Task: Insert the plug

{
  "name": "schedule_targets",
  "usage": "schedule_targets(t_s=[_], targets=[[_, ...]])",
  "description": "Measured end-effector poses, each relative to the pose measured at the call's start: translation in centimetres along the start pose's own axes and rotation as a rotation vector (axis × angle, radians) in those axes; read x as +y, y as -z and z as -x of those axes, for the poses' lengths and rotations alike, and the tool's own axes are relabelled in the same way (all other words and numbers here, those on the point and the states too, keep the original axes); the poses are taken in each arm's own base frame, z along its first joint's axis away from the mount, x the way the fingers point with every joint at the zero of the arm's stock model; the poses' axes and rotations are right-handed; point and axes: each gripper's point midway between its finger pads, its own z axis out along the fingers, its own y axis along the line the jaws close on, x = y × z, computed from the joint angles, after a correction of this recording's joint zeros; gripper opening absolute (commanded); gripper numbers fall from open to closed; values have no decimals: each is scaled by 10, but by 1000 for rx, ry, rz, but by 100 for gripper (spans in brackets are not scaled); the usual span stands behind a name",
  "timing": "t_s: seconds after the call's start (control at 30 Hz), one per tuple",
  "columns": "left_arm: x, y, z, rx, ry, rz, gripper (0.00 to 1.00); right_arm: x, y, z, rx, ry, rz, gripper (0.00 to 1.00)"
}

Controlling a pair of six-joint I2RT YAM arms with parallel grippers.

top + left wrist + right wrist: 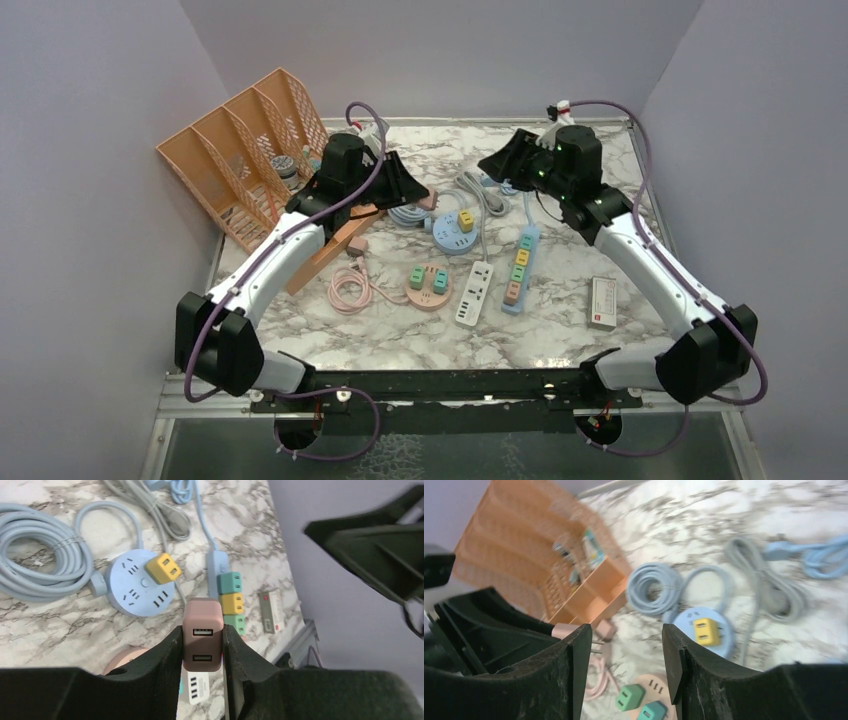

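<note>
My left gripper is shut on a pink plug with two USB ports facing the camera, held above the table. In the right wrist view the same pink plug pokes out of the left fingers with its metal prongs pointing right. In the top view the left gripper hovers near the blue cable coil. The right gripper stands open and holds nothing; in the top view the right gripper is at the back of the table. A round pink power strip carries two green plugs.
A round blue strip holds a yellow plug. A white strip and a blue strip with coloured plugs lie mid-table. An orange file rack stands back left. Coiled cables and a white box lie around.
</note>
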Motion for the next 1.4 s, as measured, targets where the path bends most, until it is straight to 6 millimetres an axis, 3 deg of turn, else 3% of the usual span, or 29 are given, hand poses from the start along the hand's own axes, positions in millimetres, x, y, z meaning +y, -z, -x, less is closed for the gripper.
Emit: schedule_targets(t_s=[0.17,0.33,0.47,0.83,1.03,1.4], targets=[[32,-41,-20,-1,35,198,0,-42,31,10,-105,-56,-266,50],[59,-74,-49,6,35,403,0,-75,45,-8,-83,-75,-426,49],[73,-88,-59,-10,19,524,0,-91,52,-20,-45,-61,-498,49],[94,-113,-69,-28,53,752,0,-109,53,-36,16,2,-556,48],[108,-115,-86,19,84,834,0,-115,53,-45,39,14,-566,48],[106,-126,-83,26,96,839,0,-119,53,-51,57,22,-569,48]])
